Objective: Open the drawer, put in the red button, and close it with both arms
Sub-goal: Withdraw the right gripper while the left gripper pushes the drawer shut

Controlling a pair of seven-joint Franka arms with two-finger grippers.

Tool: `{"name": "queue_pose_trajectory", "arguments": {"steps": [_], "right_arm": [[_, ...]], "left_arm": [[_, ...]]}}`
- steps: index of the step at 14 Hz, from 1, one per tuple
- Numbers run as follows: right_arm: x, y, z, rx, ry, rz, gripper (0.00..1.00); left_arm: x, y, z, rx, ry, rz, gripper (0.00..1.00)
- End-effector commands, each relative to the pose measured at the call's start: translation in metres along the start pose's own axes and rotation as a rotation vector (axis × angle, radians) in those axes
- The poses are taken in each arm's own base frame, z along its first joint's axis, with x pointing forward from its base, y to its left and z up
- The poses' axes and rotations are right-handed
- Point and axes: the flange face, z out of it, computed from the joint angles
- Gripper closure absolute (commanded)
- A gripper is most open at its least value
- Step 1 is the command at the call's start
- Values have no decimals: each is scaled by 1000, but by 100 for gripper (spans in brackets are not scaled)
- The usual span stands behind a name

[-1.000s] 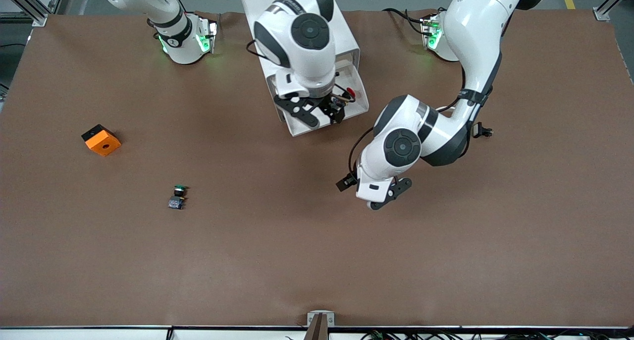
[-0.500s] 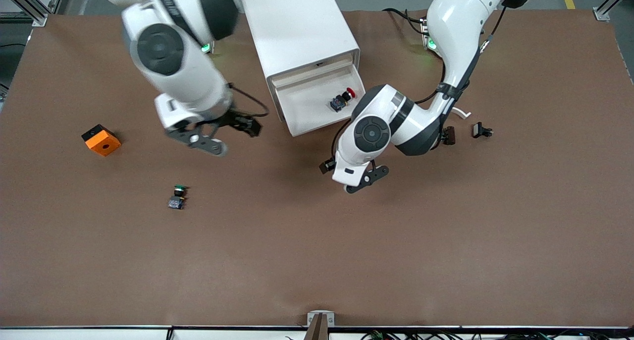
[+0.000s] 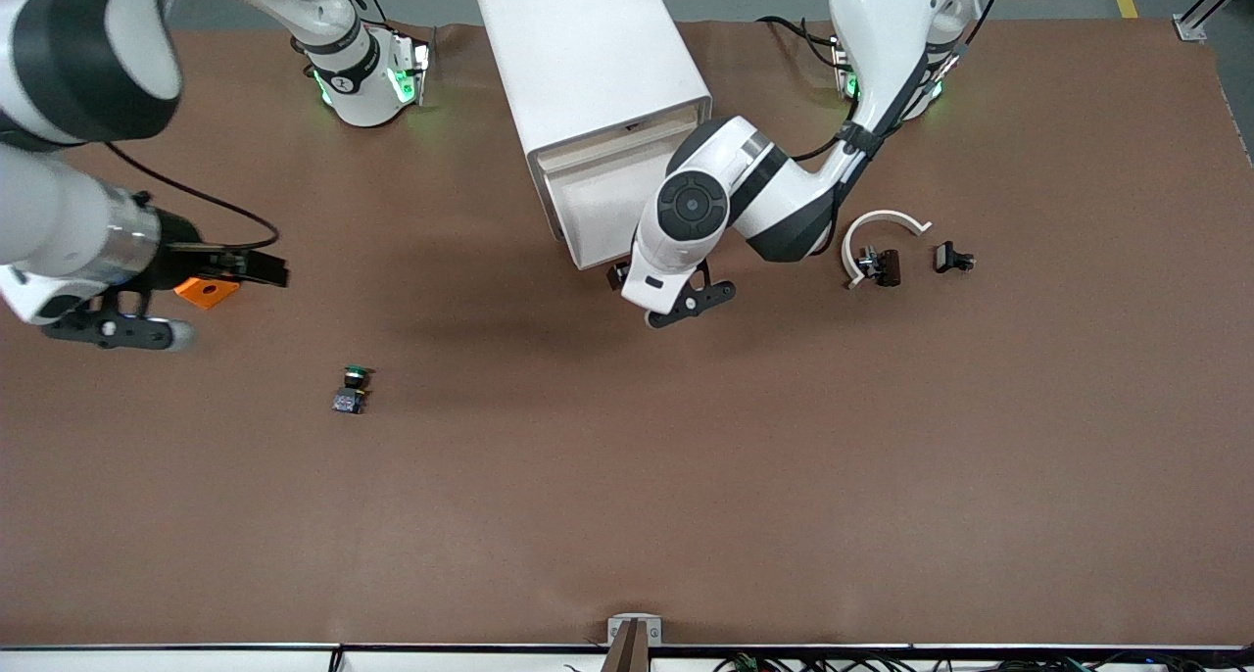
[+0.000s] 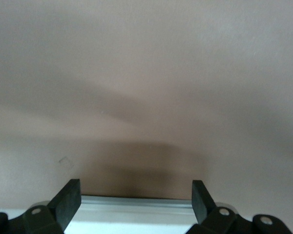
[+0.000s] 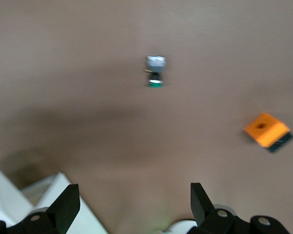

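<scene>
1. The left arm's wrist is blocking the open drawer of the white cabinet, so the red button isn't showing.
2. The left gripper is hovering over the table in front of the drawer, jaws spread wide, gripping nothing.
3. The right gripper is hanging wide open and unloaded over the orange block, near the green button.

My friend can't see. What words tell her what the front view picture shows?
The left gripper, open and empty, hangs at the open white drawer's front edge. The right gripper, open too, is over an orange block; a green button lies nearer the camera.
</scene>
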Motion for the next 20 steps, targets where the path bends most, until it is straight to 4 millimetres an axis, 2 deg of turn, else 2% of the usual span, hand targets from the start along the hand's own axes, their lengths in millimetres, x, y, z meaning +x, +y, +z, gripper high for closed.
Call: {"name": "queue_pose_trajectory", "arguments": {"steps": [1,3,5,8,11,12,14,15,16,18,20], "right_arm": [[-12,28,-6,-79,-53,-73,0],[-11,59,-9,-74,-55,-45,0],[-9,83,-10,-53,-56,-11,0],[-9,83,-10,-53,-54,-11,0],[-9,83,-11,-56,-52,-9,0],[-12,83,-27,-59,-17,-7,0],[-18,88,-48,-56,20,7,0],[-28,86,-67,-38,68,-4,0],[-39,86,-77,-38,85,2,0],[-46,89,-72,-29,63,7,0],[-57,91,-87,-28,122,-2,0]], "left_arm": [[-10,-11,7,30,9,11,0],[-10,-12,11,36,8,13,0],[-6,-14,11,42,24,23,0],[-11,-12,12,54,44,44,0],[-27,-9,20,64,28,64,0],[-34,-8,24,70,21,70,0],[-51,-6,34,84,4,92,0],[-61,-5,38,89,-8,105,0],[-70,-5,40,93,-17,116,0],[-84,-2,42,98,-28,113,0],[-95,-1,46,103,-41,117,0]]}}
